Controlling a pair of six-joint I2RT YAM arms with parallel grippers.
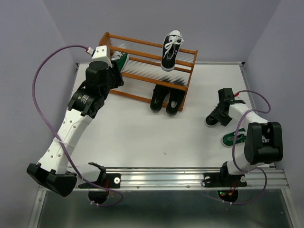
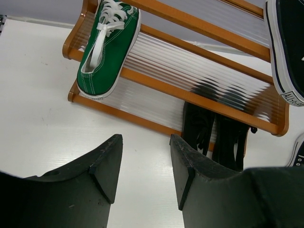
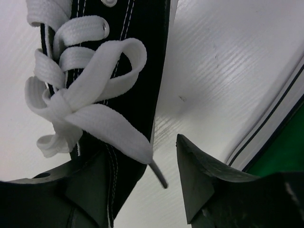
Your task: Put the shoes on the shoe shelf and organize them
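The shoe shelf (image 1: 142, 56) stands at the back. A green sneaker (image 1: 121, 60) lies on its left end, also in the left wrist view (image 2: 107, 47). A black sneaker with white laces (image 1: 171, 50) sits on the top tier at the right. Two plain black shoes (image 1: 166, 100) stand at the lower tier's right. My left gripper (image 1: 114, 76) is open and empty just in front of the green sneaker; its fingers (image 2: 107, 164) frame bare table. My right gripper (image 1: 223, 108) is open, low over the second black sneaker (image 1: 213, 119), whose upper (image 3: 137, 57) covers the left finger. The second green sneaker (image 1: 232, 138) lies beside it.
The white table (image 1: 142, 137) runs to a metal rail (image 1: 190, 176) at the near edge. Purple cables loop from both arms. Grey walls close in the table at the left, right and back.
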